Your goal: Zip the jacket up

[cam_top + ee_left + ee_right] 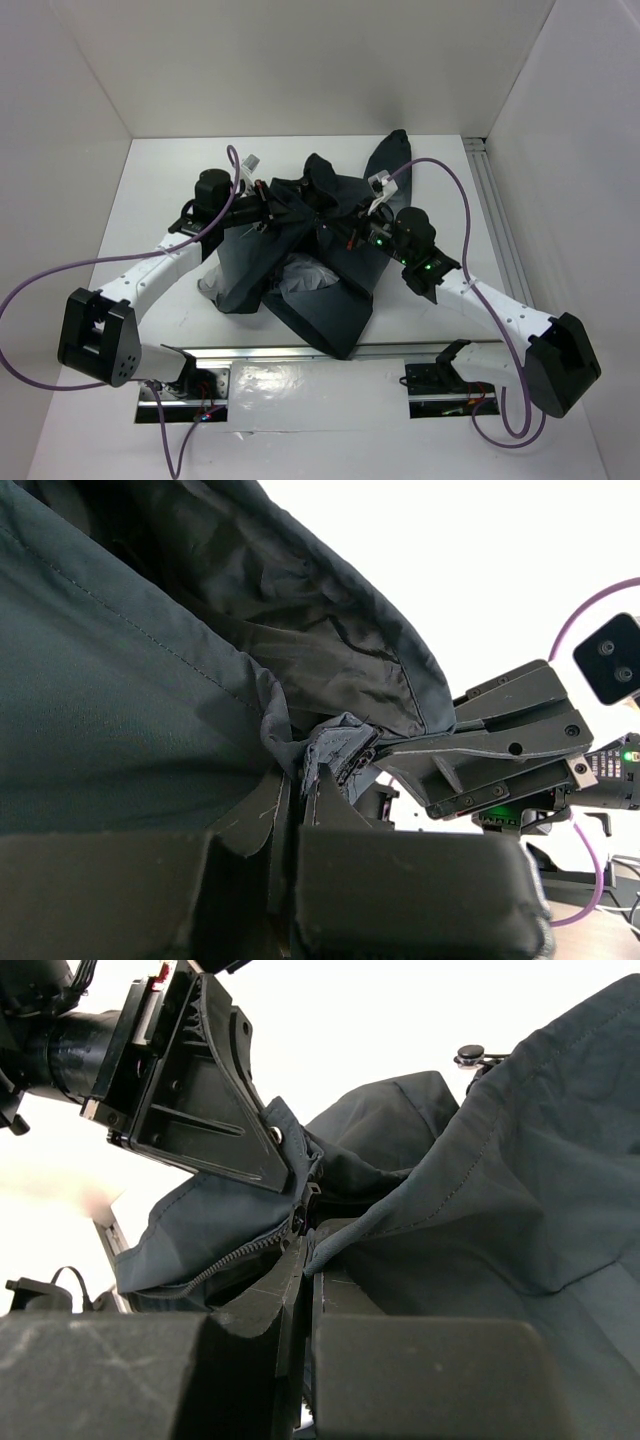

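Observation:
The dark charcoal jacket [330, 290] lies crumpled mid-table, partly lifted, with light grey lining [305, 275] showing near its front. My left gripper [272, 208] reaches in from the left. In the left wrist view it [302, 778] is shut on a bunched edge of the jacket [130, 680]. My right gripper [345, 232] comes from the right and meets it above the jacket. In the right wrist view it [305, 1252] is shut on a fabric edge of the jacket [520, 1180], just beside the zipper slider [300, 1222]. The zipper teeth [225, 1262] run off to the left.
White walls close in the table on three sides. A metal rail [300, 352] runs along the near edge between the arm bases. Another track [492, 210] lies along the right side. Purple cables [60, 275] loop off both arms.

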You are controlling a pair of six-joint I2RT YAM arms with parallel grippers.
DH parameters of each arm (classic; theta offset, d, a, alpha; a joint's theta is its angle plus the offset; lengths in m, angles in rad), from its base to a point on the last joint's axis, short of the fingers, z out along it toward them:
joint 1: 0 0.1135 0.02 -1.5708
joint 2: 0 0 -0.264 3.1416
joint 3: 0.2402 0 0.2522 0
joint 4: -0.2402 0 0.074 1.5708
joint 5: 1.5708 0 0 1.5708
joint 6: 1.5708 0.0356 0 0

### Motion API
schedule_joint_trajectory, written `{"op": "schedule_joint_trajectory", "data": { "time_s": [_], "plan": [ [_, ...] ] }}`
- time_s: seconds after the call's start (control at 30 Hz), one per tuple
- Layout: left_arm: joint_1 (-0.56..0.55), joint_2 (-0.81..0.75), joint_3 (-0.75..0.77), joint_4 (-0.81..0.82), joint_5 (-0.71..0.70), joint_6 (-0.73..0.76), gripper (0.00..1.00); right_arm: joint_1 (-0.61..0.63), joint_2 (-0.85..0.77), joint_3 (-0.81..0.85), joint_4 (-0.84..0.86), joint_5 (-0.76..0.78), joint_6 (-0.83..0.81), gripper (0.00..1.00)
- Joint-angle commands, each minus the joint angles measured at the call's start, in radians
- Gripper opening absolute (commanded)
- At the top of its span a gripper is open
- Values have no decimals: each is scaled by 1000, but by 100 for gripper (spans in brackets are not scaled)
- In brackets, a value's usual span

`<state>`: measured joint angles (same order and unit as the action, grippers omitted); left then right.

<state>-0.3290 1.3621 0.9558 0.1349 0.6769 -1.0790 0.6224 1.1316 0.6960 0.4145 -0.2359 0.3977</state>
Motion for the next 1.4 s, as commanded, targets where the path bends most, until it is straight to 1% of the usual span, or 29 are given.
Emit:
{"op": "schedule_joint_trajectory", "data": {
  "time_s": [0.0, 0.6, 0.77, 1.23, 1.37],
  "plan": [
    [-5, 2, 29, 29, 39, -9, 0, 10, -30, 54, 15, 30, -25, 0],
    [-5, 2, 29, 9, 12, -9, 0, 10, -49, 63, -3, 10, -34, 0],
    [-5, 20, 40, 20, 44, -9, 0, 10, -49, 54, -3, 21, -34, 0],
    [-5, 11, 40, 22, 62, -19, 0, 10, -30, 45, 15, 61, -34, 0],
    [-5, 11, 31, 31, 81, -54, 0, 10, -30, 45, 24, 82, -34, 0]
  ]
}}
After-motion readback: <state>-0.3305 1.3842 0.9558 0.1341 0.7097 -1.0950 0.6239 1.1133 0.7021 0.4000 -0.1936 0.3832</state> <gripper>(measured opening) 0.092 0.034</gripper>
